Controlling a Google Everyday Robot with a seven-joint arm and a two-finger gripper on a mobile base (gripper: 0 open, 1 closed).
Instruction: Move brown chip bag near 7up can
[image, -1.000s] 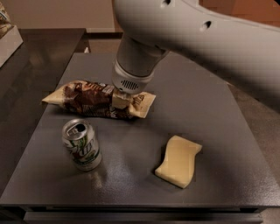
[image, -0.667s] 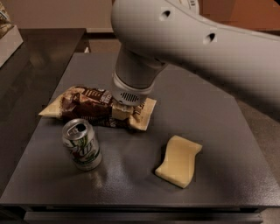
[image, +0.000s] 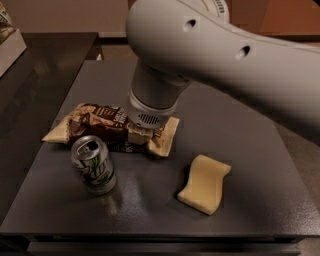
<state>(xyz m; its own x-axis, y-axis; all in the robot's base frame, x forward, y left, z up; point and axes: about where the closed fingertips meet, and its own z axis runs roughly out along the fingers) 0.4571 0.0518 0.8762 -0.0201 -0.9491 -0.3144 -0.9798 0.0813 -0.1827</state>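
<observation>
Robot's gripper (image: 143, 134) on crinkly brown chip bag (image: 100, 125); jaws hidden, cannot tell. Silver-white 7up can (image: 94, 165) just before it; pale-yellow sponge block (image: 204, 184) apart.

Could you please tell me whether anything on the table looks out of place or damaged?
Nothing looks spilled or broken. The brown chip bag lies crumpled and at a slant just behind the upright 7up can, with the gripper down on its end nearest the yellow sponge, which lies apart.
</observation>
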